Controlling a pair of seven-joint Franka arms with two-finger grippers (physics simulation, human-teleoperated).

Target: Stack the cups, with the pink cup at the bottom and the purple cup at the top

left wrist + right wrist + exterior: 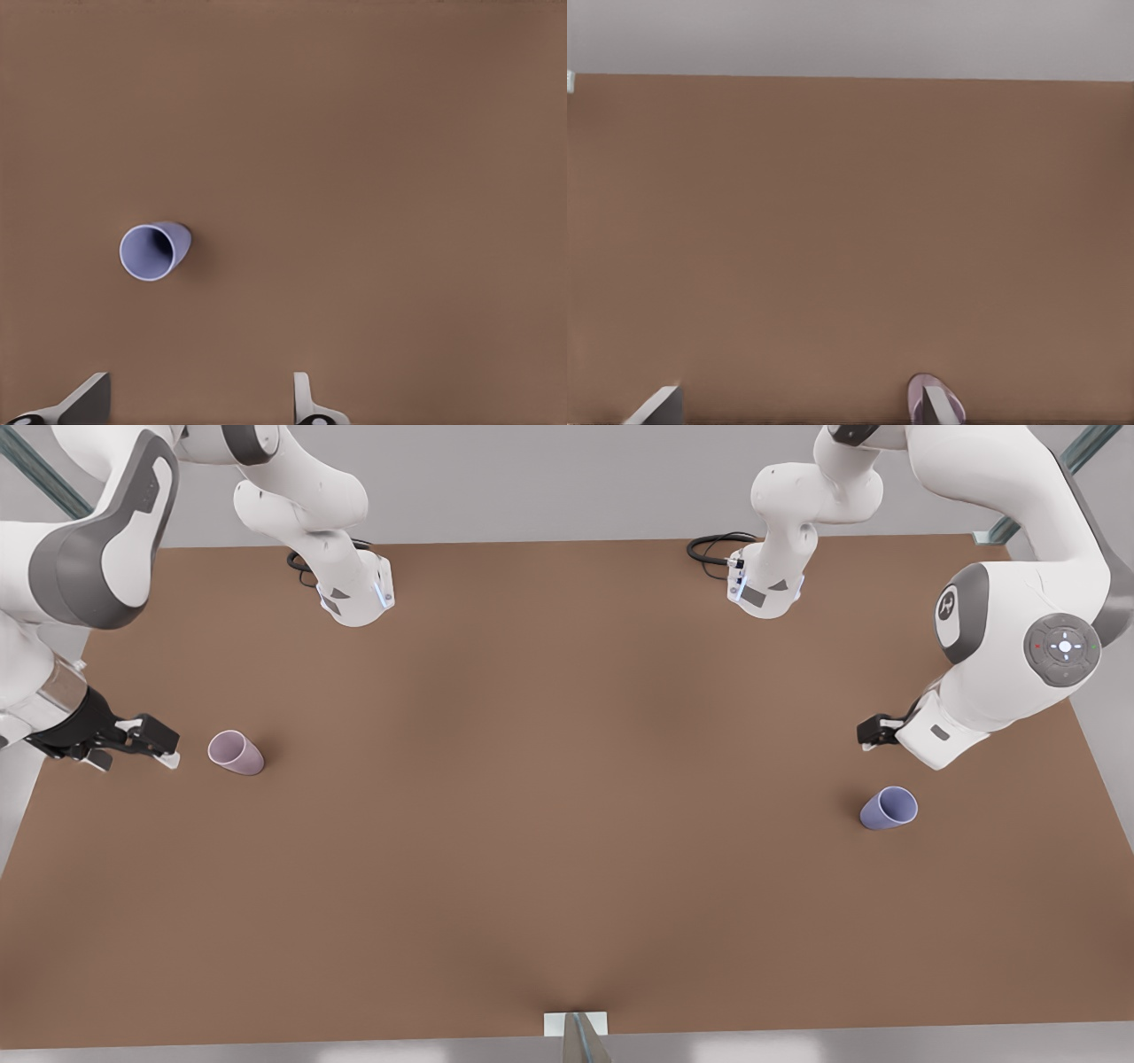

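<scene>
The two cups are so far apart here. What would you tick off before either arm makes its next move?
1. Pink cup upright: ok.
2. Purple cup upright: ok.
3. Right gripper open, beside the pink cup without touching: ok.
4. Left gripper open, hovering near the purple cup: ok.
5. Cups stacked: not ok, they stand far apart on the table.
6. Left gripper centred over the purple cup: not ok, offset.

You find no readable words or numbers here; the only mark is a round emblem (948,605) on one arm's joint.
</scene>
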